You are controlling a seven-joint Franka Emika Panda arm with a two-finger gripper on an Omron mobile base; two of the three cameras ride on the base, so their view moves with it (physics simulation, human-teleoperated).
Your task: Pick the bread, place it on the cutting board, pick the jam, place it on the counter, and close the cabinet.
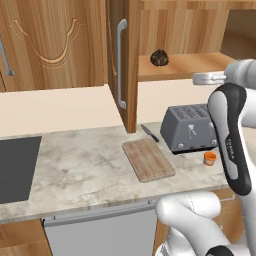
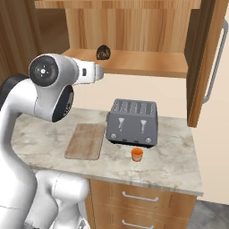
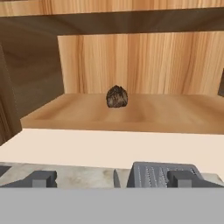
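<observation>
1. Nearest the hand camera, the two dark fingertips [image 3: 41,178] of the jaws [image 3: 111,179] rise at 6 o'clock in the hand view, spread wide apart with nothing between them.
2. Beyond them, at 12 o'clock from the jaws, the small dark brown lumpy ball of bread [image 3: 117,96] sits on the lower shelf of the open brown wooden wall cabinet [image 3: 131,111], well apart from the jaws.
3. From the left base view the bread [image 1: 159,58] rests around the middle of that shelf, and the cabinet door [image 1: 122,65] with its long vertical grey bar handle [image 1: 120,64] stands swung open at 9 o'clock from it.
4. On the long beige-grey marbled stone surface [image 1: 80,170] the flat rectangular light-brown wooden cutting board [image 1: 148,159] lies bare.
5. At 3 o'clock from the board stands a dark grey metal toaster [image 1: 189,128], just beside it.
6. A small dark-handled knife [image 1: 149,133] lies at 12 o'clock from the board, between board and wall.
7. In front of the toaster, the tiny orange cylindrical jar of jam [image 2: 137,154] stands upright on the surface, near the toaster's front face but apart from it.
8. At 9 o'clock in the left base view, a black flat cooktop panel [image 1: 17,167] is set into the surface, well apart from the board.
</observation>
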